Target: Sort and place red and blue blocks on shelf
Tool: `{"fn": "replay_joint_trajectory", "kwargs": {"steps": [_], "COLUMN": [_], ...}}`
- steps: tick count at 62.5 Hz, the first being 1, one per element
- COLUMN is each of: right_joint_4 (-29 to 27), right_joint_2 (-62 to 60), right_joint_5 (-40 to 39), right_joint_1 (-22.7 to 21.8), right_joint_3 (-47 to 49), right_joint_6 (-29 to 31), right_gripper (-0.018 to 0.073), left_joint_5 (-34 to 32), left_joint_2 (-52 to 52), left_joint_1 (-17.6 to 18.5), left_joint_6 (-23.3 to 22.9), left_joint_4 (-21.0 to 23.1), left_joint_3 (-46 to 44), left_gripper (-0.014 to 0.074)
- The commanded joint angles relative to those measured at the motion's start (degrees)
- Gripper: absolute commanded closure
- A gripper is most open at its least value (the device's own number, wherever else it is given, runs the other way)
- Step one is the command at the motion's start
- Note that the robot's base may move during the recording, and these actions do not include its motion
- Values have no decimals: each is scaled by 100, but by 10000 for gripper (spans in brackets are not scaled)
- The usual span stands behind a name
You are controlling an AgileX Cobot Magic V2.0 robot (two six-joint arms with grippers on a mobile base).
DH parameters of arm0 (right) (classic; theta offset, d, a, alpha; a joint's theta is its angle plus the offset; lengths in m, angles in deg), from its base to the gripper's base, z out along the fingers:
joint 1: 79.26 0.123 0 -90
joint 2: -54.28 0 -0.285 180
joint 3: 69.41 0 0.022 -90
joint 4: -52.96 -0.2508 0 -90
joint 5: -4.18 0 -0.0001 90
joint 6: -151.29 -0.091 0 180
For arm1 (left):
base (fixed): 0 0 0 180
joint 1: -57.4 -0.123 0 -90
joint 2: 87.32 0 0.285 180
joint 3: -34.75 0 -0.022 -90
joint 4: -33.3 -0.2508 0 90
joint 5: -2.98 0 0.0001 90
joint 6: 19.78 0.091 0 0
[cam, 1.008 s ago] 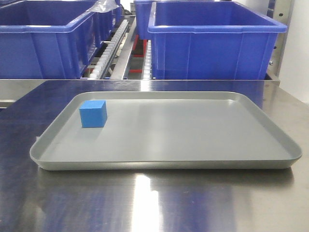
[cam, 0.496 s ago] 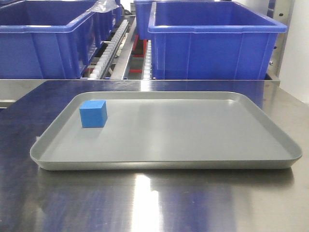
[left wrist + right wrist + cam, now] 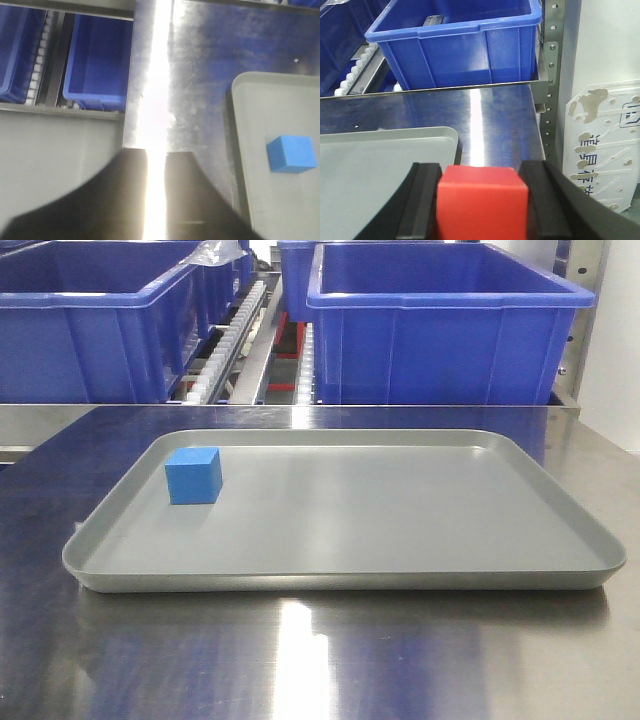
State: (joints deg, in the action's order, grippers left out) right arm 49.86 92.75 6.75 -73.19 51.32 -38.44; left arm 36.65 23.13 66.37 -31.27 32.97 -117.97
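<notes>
Red block in my right fingers, blue block on the tray

Red block (image 3: 481, 202) sits clamped between the two dark fingers of my right gripper (image 3: 481, 197), one pad pressed flat against each side. In the right wrist view the tray (image 3: 385, 150) shows its rounded corner just left of the block; I cannot tell how high above the tabletop (image 3: 490, 110) I hold it.

The blue block (image 3: 193, 475) stands flat inside the tray, close to the tray's far left corner and apart from the rim.

My left gripper (image 3: 156, 165) hangs off the tray's left edge, over bare steel with a hard streak of glare. Its fingers stand a narrow gap apart with nothing between them.

Beyond the tray's far side stands the shelf (image 3: 235, 330), its white roller tracks running away from the tray. Two large blue bins (image 3: 440, 330) rest on that tier, one behind each far corner of the tray. A perforated steel upright (image 3: 551, 60) rises past the right-hand bin.
</notes>
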Motion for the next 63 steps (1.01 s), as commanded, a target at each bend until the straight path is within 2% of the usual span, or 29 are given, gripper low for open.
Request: {"fn": "replay_joint_trajectory", "kwargs": {"steps": [1, 5, 9, 15, 19, 31, 54, 63], "right_joint_4": [64, 64, 64, 64, 64, 64, 64, 64], "right_joint_2": [-4, -4, -4, -4, -4, -4, -4, -4], "right_joint_5": [-520, -520, -520, -520, -520, -520, -520, -520], "right_joint_1": [-40, -40, -40, -40, -40, -40, -40, -40], "right_joint_3": [169, 169, 169, 169, 169, 169, 169, 169], "right_joint_6": [5, 5, 5, 5, 5, 5, 5, 5], "right_gripper": [503, 503, 503, 503, 503, 503, 503, 503], "left_joint_5": [-153, 37, 156, 207, 190, 10, 21, 21], "left_joint_2": [-88, -248, -405, -578, -653, -932, -2242, -2716], "left_joint_1": [41, 41, 41, 55, 167, 710, 1790, 2051], "left_joint_6": [21, 21, 21, 21, 21, -50, -189, -199], "left_joint_4": [104, 275, 489, 850, 932, 946, 1074, 1074], "left_joint_3": [-185, -185, -185, -213, -293, -689, -1776, -2072], "left_gripper": [166, 57, 17, 22, 22, 22, 22, 22]}}
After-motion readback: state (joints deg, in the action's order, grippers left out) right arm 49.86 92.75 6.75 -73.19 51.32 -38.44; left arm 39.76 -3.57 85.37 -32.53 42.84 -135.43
